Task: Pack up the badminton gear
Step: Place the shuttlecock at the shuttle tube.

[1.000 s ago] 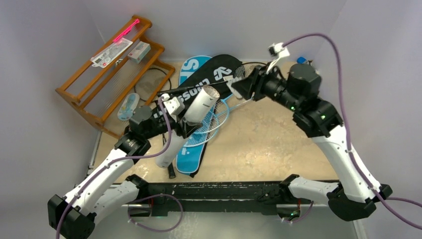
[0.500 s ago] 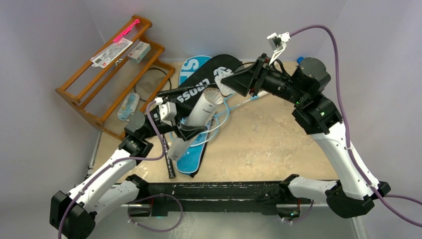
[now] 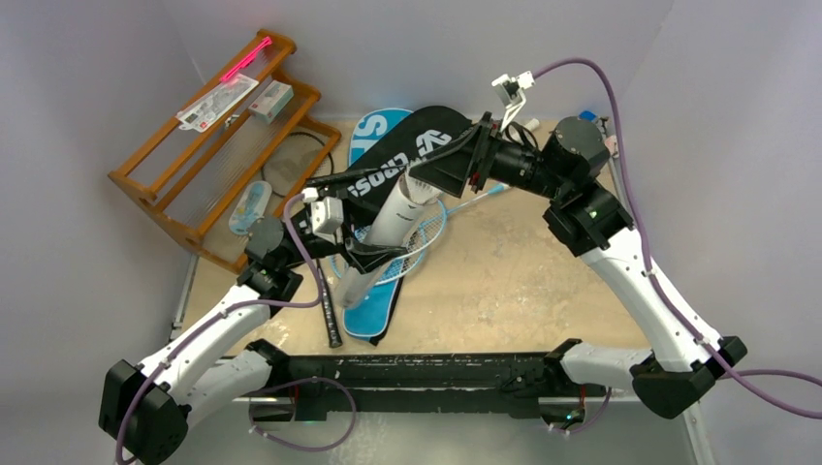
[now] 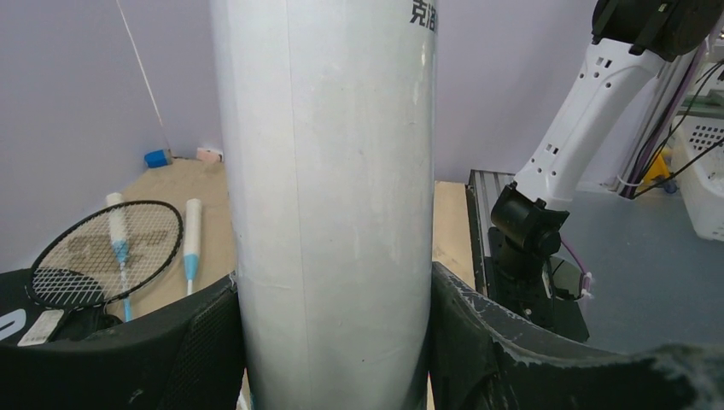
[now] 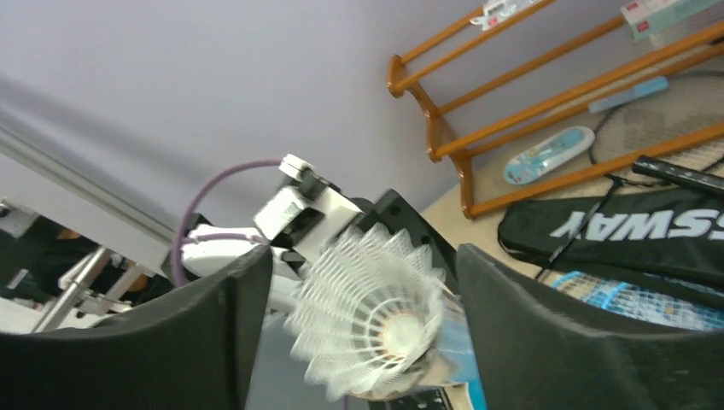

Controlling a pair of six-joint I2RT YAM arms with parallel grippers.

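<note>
My left gripper [image 4: 333,342] is shut on the long white tube [image 4: 333,171], holding it tilted up above the rackets [image 3: 419,232]. Both black fingers [image 4: 201,342] press the tube's sides. The left gripper [image 3: 368,254] grips the tube [image 3: 388,228] near its middle. My right gripper [image 3: 428,182] is at the tube's upper mouth. In the right wrist view a white shuttlecock [image 5: 376,316] sits in that mouth with its feathers sticking out. The right gripper [image 5: 363,282] stands open, a gap on each side of the feathers. The black CROSSWAY cover [image 3: 426,140] and blue SPORT cover [image 3: 373,126] lie behind.
A wooden rack [image 3: 223,136] with small packaged items stands at the back left, another racket head [image 3: 291,170] beneath it. A black racket handle [image 3: 332,315] and the blue cover's lower end [image 3: 373,310] lie near the front rail. A racket [image 4: 102,248] lies on the table.
The right gripper moved left to the tube's mouth with the shuttlecock and its jaws widened off it. The left arm raised the tube steeper, then held still.
</note>
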